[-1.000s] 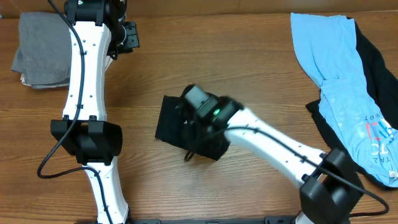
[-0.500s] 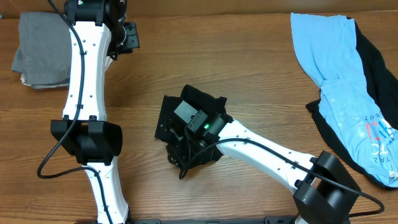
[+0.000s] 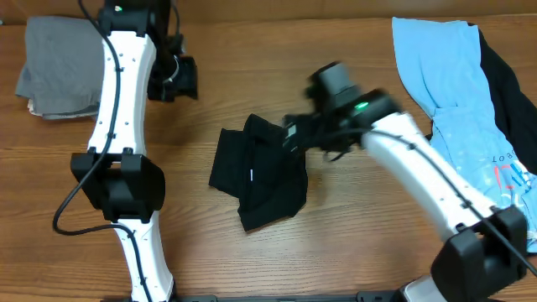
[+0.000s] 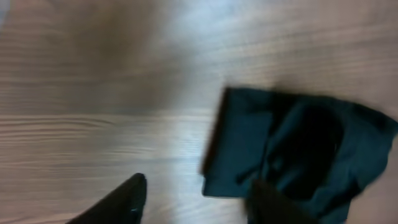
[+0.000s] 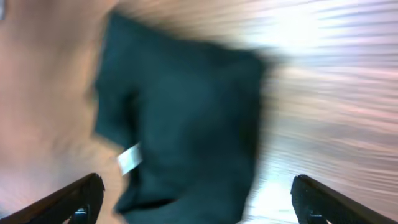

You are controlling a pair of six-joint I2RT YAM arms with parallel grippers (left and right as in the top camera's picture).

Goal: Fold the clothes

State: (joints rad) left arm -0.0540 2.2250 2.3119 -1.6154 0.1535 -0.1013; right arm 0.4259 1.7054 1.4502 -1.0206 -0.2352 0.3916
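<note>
**Black T-shirt lies folded, both grippers empty**

The black T-shirt lies as an uneven folded bundle in the middle of the table, with its white label facing up. The right gripper hangs over the shirt's upper right corner, fingers spread wide and holding nothing. The left gripper, up-left of the shirt, is also spread and empty. I judge the slanted lower edge needs squaring first. Bare wood surrounds the shirt; the grey garment lies far left of it and the light blue garment far right.

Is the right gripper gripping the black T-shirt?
No: the right gripper stands wide open above the black T-shirt, neither finger touching it.
</note>
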